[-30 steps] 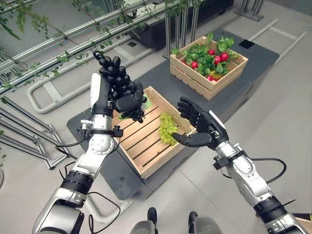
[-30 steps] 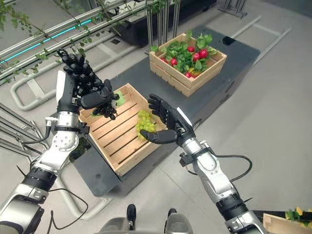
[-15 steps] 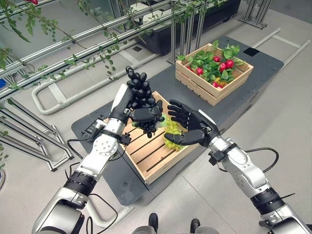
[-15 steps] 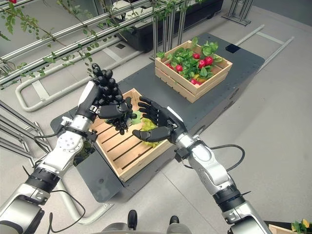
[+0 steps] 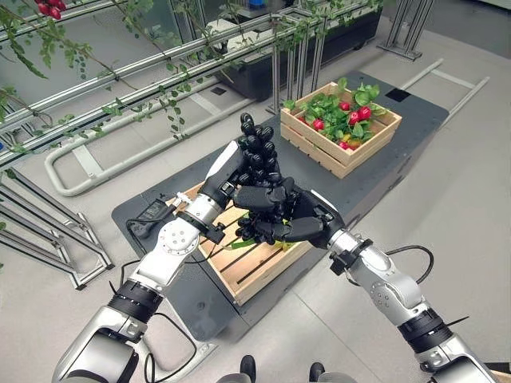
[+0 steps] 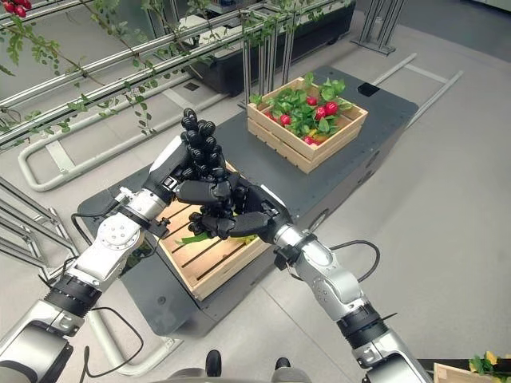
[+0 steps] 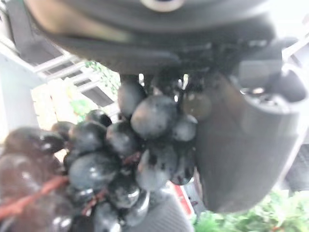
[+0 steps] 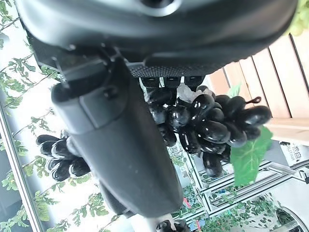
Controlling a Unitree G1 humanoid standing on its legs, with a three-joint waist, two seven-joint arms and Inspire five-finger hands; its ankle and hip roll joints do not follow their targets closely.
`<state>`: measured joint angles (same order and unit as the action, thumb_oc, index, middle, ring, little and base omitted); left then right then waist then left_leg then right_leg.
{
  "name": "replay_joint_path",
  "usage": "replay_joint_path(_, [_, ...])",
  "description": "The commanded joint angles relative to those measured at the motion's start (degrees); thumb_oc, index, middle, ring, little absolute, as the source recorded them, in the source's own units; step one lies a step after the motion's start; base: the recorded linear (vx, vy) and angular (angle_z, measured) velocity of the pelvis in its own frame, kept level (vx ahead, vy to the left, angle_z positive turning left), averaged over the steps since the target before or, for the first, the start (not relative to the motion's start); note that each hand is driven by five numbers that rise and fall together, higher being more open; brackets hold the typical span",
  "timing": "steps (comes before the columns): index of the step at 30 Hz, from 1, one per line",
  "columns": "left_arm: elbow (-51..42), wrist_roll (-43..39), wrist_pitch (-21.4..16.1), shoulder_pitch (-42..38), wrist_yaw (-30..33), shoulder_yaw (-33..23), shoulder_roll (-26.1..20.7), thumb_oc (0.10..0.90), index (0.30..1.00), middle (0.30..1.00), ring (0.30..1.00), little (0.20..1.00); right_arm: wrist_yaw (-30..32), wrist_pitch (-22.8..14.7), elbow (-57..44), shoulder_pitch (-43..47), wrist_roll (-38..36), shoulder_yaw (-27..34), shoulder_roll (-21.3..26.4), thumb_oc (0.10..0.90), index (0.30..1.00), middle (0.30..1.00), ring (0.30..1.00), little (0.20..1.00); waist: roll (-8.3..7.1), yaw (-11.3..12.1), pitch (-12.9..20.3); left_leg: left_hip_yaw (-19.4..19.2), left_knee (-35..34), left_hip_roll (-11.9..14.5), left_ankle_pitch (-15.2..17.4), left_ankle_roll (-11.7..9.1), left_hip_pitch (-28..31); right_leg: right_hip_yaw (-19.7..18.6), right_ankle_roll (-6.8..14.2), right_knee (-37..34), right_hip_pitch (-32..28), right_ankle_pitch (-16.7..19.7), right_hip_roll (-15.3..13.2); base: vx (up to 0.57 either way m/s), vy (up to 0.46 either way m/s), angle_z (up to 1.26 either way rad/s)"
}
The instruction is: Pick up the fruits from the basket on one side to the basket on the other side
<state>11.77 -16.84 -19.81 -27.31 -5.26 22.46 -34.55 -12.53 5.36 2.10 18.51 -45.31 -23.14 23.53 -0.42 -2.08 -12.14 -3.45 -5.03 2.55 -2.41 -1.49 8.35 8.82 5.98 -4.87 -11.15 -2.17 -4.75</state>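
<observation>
A bunch of black grapes point(image 5: 257, 150) hangs in the air over the near wooden crate point(image 5: 257, 277), with my left hand point(image 5: 249, 196) shut on its middle. Its berries fill the left wrist view point(image 7: 140, 140) under the hand. My right hand point(image 5: 316, 217) has come up against the lower part of the bunch, fingers relaxed behind it and the thumb in front of it. In the right wrist view the grapes point(image 8: 207, 124) and a green leaf point(image 8: 247, 158) lie past the thumb, a gap between them. The far crate point(image 5: 329, 156) holds red fruits among green leaves.
Both crates stand on a dark platform point(image 5: 399, 120). Green grapes point(image 8: 301, 19) lie in the near crate below my hands. A black adapter point(image 5: 152, 212) lies on the platform's left part. Metal rails with vines point(image 5: 120, 96) run behind. Another crate corner point(image 6: 471, 370) shows at lower right.
My left hand has carried the black grapes to the right, over the near crate. My right hand has moved left and met the bunch from the right. The camera has shifted too.
</observation>
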Motion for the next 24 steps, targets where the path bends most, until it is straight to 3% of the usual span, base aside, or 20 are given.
replay_joint_path(1, [-1.0, -7.1, -9.4, -12.4, -0.9, 1.8, 2.6, 0.4, 0.3, 0.3, 0.3, 0.3, -3.4, -2.2, -0.9, 5.7, -4.9, -3.0, -4.5, 0.8, 0.9, 0.9, 0.9, 0.9, 0.43, 0.5, 9.9, -0.8, 0.0, -0.8, 2.9, -0.7, -0.1, -1.1, -0.4, -0.1, 2.9, 4.7, -1.6, 0.01, 0.001, -0.07])
replay_joint_path(13, [-1.7, -9.1, -7.0, -12.5, -5.4, 3.5, 5.2, 0.4, 0.3, 0.3, 0.3, 0.3, -1.6, -3.3, -1.3, 8.0, -5.6, -3.5, -6.6, 0.8, 0.9, 0.9, 0.9, 0.9, 0.26, 0.5, 10.2, -1.0, 0.0, -0.6, 3.3, -0.6, 0.6, -1.5, -0.4, -0.1, 2.7, 4.6, -1.6, 0.0, 0.0, -0.01])
replay_joint_path(14, [-1.6, -9.1, -6.9, -12.5, -6.0, 3.7, 5.6, 0.4, 0.3, 0.3, 0.3, 0.3, -1.5, -4.1, -1.1, 8.3, -5.7, -3.4, -7.0, 0.4, 0.3, 0.3, 0.3, 0.3, 0.23, 0.5, 10.3, -0.9, 0.0, -0.6, 3.4, -0.5, 0.5, -1.6, -0.4, -0.1, 2.7, 4.5, -1.6, 0.0, 0.0, 0.0])
replay_joint_path(23, [-2.0, -9.0, -5.7, -12.2, -5.6, 3.8, 6.6, 0.4, 0.3, 0.3, 0.3, 0.3, 0.2, -6.4, 0.2, 8.9, -5.6, -3.0, -8.5, 0.4, 0.3, 0.3, 0.3, 0.3, 0.05, 0.9, 10.6, -0.9, 0.0, -0.6, 3.5, -0.4, 0.7, -1.5, -0.2, -0.1, 2.6, 4.6, -1.9, 0.0, 0.0, 0.0])
replay_joint_path(24, [-1.9, -8.9, -5.0, -11.8, -4.1, 3.3, 6.6, 0.643, 0.665, 0.665, 0.665, 0.665, 0.4, -6.5, 0.2, 8.6, -5.7, -2.6, -8.3, 0.4, 0.3, 0.3, 0.3, 0.3, 0.03, 0.9, 10.6, -0.9, 0.0, -0.6, 3.6, -0.4, 0.7, -1.5, -0.2, -0.1, 2.7, 4.7, -1.9, 0.0, 0.0, 0.0])
